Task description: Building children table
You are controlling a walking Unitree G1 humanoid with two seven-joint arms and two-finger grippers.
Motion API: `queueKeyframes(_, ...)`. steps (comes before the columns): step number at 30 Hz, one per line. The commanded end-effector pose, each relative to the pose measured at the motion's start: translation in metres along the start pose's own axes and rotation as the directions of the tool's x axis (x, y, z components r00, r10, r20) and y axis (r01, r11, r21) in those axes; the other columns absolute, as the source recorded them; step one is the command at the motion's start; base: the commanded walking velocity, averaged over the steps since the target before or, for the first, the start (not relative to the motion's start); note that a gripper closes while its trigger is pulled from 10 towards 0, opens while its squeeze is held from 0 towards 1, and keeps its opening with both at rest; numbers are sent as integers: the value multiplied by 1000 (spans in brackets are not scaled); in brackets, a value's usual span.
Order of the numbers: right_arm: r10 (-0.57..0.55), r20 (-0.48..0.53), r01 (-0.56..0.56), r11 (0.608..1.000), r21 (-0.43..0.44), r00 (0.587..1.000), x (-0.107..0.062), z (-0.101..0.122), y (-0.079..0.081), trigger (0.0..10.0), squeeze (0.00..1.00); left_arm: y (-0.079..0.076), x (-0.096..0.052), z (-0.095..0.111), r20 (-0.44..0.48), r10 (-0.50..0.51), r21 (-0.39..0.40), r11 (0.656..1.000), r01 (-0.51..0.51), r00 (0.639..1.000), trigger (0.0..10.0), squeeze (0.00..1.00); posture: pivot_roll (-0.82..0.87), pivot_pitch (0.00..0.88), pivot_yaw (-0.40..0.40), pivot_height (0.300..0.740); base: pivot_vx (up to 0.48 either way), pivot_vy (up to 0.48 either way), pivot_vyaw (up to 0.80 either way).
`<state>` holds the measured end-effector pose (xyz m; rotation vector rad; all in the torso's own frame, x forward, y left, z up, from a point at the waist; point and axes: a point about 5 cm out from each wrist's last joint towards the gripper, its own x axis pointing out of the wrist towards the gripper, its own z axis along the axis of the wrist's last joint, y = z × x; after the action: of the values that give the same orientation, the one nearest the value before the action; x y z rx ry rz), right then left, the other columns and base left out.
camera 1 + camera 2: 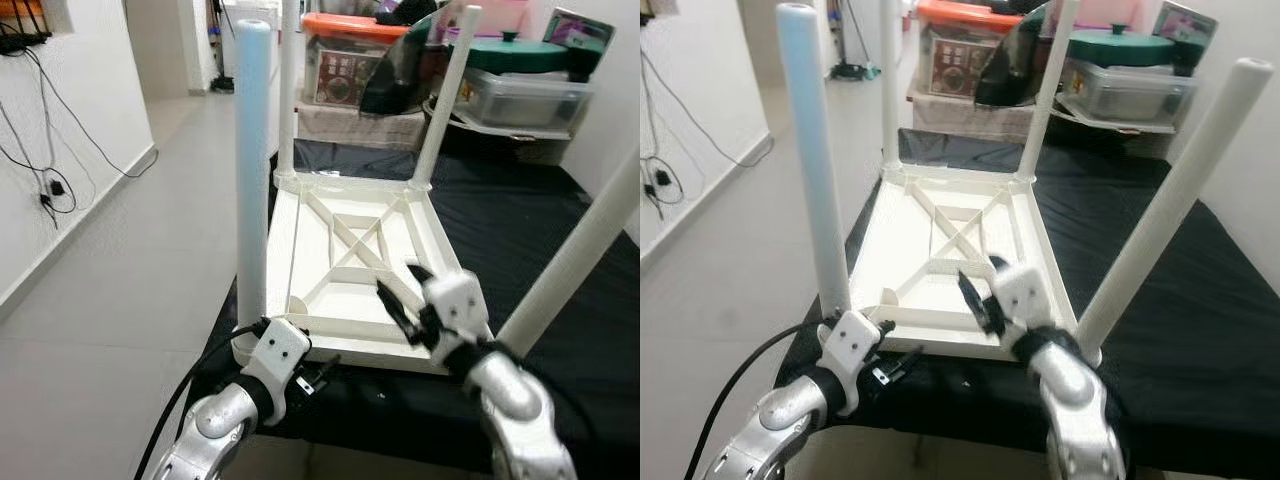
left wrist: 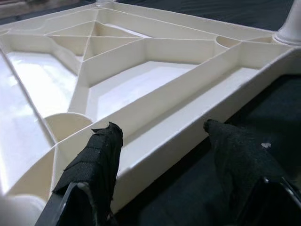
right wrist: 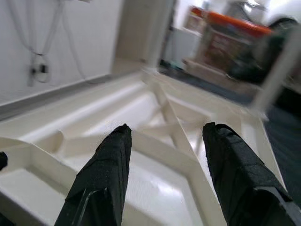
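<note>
Children's table, inverted, on black-covered bench; both pincers released.

Left pincer straddles the near rim of the table beside the near-left leg, apparently not clamped. Right pincer hovers, fingers apart, over the ribbed underside; its wrist view shows the cross-brace. Four legs point upward.

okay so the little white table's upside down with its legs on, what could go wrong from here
The upside-down table lies close to the near edge of the black-covered surface; a push could slide it off.

The left gripper is open astride the table's near rim; closing askew might tilt it.

The right gripper hangs open over the ribbed underside, beside the near right leg, which it could knock.
</note>
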<state>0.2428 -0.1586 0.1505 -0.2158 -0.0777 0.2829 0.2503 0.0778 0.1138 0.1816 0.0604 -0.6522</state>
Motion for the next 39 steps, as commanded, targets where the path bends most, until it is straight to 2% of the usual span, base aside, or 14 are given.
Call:
queueKeyframes(1,-39,-25,39,999,4,999,-4,-5,1,10000,0,2,1,-4,-16,4,20,1000,-3,1000,10000,0,103,0,-67,740,0,0,0)
queueKeyframes(3,-78,-44,79,997,24,996,-9,-10,-1,10000,0,3,2,-5,-21,6,23,1000,-6,1000,10000,0,103,0,-67,740,0,0,0)
queueKeyframes(7,-207,-79,212,975,68,975,-30,-21,-8,10000,0,7,5,-7,-24,22,27,999,-22,999,10000,0,98,0,-59,740,0,0,0)
queueKeyframes(13,-266,-104,276,956,102,958,-39,-25,-4,10000,0,10,6,-9,-26,40,36,999,-39,999,10000,0,99,0,-55,740,0,0,0)
queueKeyframes(20,-343,-130,358,927,108,930,-46,-30,-3,10000,0,12,8,-13,-37,45,56,998,-43,998,10000,0,106,0,-48,740,0,-424,0)
queueKeyframes(31,-228,-107,245,953,181,968,-48,-29,0,10000,0,13,9,-16,-38,39,57,998,-37,999,10000,0,109,0,-50,740,0,-421,0)
queueKeyframes(34,-58,-105,82,968,236,993,-50,-30,12,10000,0,14,8,-15,-31,40,53,998,-39,999,10000,0,110,0,-47,740,0,0,0)
queueKeyframes(36,-29,-106,53,970,235,994,-50,-30,15,10000,0,13,8,-16,-31,38,53,998,-36,999,10000,0,109,0,-43,740,0,0,0)
queueKeyframes(38,-33,-109,57,972,228,994,-50,-30,15,10000,0,13,8,-16,-31,34,53,998,-32,999,10000,0,109,0,-43,740,0,0,0)
queueKeyframes(39,-85,-108,106,973,206,990,-49,-30,11,10000,0,13,8,-16,-28,30,53,998,-28,999,10000,0,112,0,-49,740,0,0,0)
